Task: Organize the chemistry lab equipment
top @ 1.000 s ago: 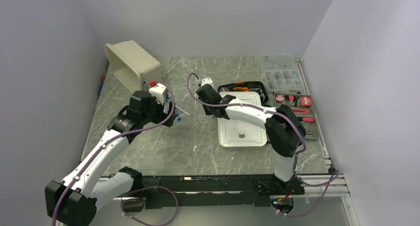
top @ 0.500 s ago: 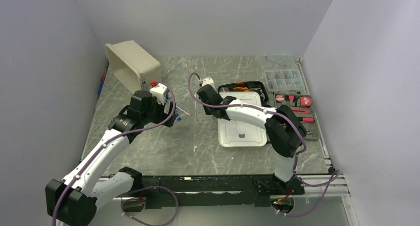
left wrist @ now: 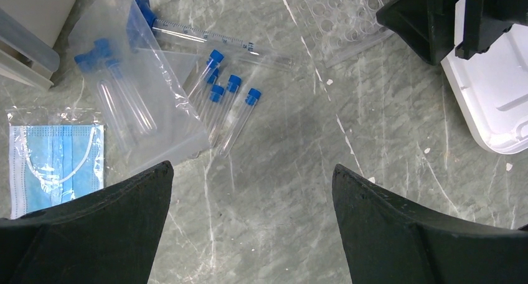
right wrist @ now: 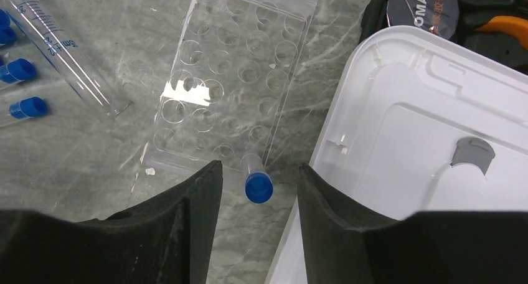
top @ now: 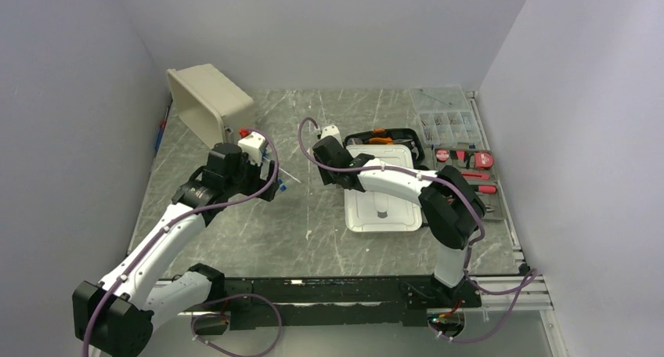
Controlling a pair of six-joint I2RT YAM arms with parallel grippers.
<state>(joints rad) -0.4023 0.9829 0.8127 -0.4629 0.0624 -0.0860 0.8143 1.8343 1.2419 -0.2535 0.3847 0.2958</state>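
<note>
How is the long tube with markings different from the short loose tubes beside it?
The long tube has printed scale marks; the short tubes are plain. The long tube is clearly longer and wider than the short tubes. Both are clear, blue-capped and lying flat on the table.

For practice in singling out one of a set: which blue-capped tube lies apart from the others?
The tube between the right end effector's fingers, at the clear rack's edge; the other tubes lie clustered together, away from the rack.

caps (left wrist: pixel 233 80) blue | rack (right wrist: pixel 236 72) clear | mask (left wrist: pixel 53 153) light blue | tabletop (left wrist: pixel 299 190) grey marbled
</note>
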